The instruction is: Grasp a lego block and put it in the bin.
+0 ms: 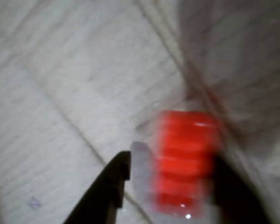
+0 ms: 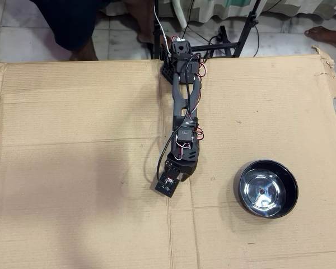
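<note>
In the blurred wrist view, the gripper (image 1: 170, 186) grasps the lego block (image 1: 184, 158) between its dark fingers (image 1: 109, 191), above the cardboard sheet (image 1: 60, 93). Overhead, the bin (image 2: 267, 189) sits well apart to the arm's (image 2: 183, 112) left.

In the overhead view the arm (image 2: 182, 106) reaches down the middle of the cardboard sheet (image 2: 73, 140), and the bin (image 2: 267, 189) sits well to its left. In the wrist view the lego block (image 1: 184, 161) lies between the gripper's (image 1: 170, 186) fingers.
</note>
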Controlling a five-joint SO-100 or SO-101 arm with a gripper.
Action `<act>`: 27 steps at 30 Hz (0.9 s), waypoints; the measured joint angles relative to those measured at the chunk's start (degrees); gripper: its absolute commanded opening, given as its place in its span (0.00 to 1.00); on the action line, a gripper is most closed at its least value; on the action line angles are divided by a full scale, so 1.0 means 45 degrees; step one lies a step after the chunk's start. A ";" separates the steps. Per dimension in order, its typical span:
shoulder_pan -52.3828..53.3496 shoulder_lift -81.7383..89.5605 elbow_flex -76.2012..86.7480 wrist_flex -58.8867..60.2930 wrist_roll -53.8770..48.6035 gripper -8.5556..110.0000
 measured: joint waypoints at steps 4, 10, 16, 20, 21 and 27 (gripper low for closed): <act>0.0059 -0.0195 -0.0020 0.0000 0.0000 0.07; 0.0059 -0.0254 -0.0098 0.0020 0.0020 0.07; -0.0117 0.0312 -0.0215 0.0039 0.0020 0.07; -0.0840 0.1348 -0.0254 0.0039 0.0020 0.07; -0.1074 0.1602 -0.0273 0.0039 0.0020 0.07; -0.2617 0.2969 -0.0273 0.0039 0.0020 0.07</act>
